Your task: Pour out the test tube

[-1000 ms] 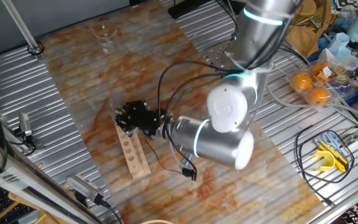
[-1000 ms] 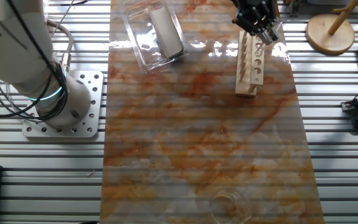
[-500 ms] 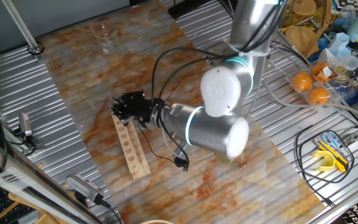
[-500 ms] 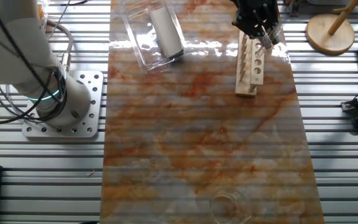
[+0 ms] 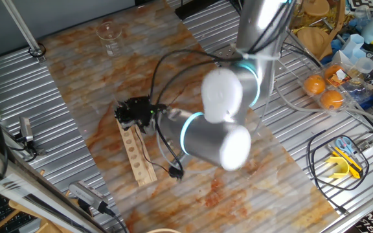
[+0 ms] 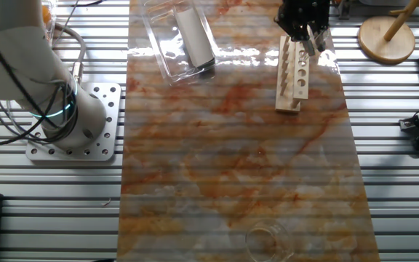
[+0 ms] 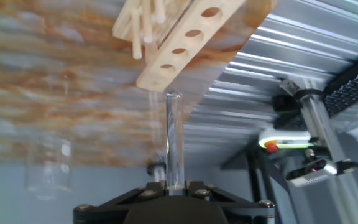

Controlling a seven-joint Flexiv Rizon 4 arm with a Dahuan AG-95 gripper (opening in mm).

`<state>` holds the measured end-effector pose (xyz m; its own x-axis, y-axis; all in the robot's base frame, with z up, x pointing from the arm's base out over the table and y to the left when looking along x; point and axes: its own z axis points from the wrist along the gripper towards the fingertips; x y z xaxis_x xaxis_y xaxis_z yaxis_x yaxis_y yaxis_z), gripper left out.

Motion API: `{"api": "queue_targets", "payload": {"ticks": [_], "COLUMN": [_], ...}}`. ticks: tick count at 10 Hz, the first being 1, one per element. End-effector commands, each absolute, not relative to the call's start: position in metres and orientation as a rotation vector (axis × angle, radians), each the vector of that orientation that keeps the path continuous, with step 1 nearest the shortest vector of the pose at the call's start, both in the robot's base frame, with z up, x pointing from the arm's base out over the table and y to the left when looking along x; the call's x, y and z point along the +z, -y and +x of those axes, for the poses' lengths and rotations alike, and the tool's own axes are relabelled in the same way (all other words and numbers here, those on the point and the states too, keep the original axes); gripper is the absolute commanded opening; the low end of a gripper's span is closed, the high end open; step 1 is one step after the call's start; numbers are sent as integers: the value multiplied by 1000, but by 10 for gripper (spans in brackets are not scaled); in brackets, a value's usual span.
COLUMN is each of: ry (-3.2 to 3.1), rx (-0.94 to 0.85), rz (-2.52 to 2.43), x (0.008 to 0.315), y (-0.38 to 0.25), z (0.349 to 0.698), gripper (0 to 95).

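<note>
**Hand view and two fixed views: clear glass test tube gripped above wooden rack**

Hand view: black two-finger gripper (image 7: 176,186) clenched on a slim clear glass test tube (image 7: 173,140), held at its lower end, open mouth pointing away from the camera toward the near end of a pale wooden test tube rack with a row of round holes (image 7: 185,43). Tube lifted free of the rack, separated from it by a visible gap. Rack resting on a marbled orange-and-grey table mat (image 7: 48,81). Small clear glass beaker (image 7: 45,165), blurred, standing on the mat well apart from the rack, to the left of the tube.

One fixed view: gripper (image 5: 133,113) positioned over the far end of the rack (image 5: 136,155), silver arm links (image 5: 215,129) stretching in from the right. Tube too thin to make out. Beaker (image 5: 109,35) upright near the far edge of the mat (image 5: 76,71), well apart from the gripper. Ribbed metal tabletop (image 5: 37,168) flanking the mat on both sides.

Other fixed view: gripper (image 6: 305,20) at the top edge of the frame, above the upper end of the rack (image 6: 293,73). Transparent plastic box holding a pale flat block (image 6: 184,40) lying to the left of the rack on the mat (image 6: 231,160). Beaker (image 6: 268,240) near the bottom edge, at the opposite end of the mat from the rack.
</note>
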<state>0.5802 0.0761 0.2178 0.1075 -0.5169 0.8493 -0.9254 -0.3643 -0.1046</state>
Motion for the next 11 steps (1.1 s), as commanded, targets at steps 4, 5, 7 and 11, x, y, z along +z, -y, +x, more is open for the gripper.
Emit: {"api": "queue_targets", "payload": {"ticks": [4,5,7,11], "ry": [1520,1542,1507,1494], "rx": [1009,975,961,935], "rz": [2028,2039,2049,2080], "x": [216,215,212,212], "y": [-64,-59,-53,-26], "z": [579,579,580,573], "gripper": [0,0,0,0]}}
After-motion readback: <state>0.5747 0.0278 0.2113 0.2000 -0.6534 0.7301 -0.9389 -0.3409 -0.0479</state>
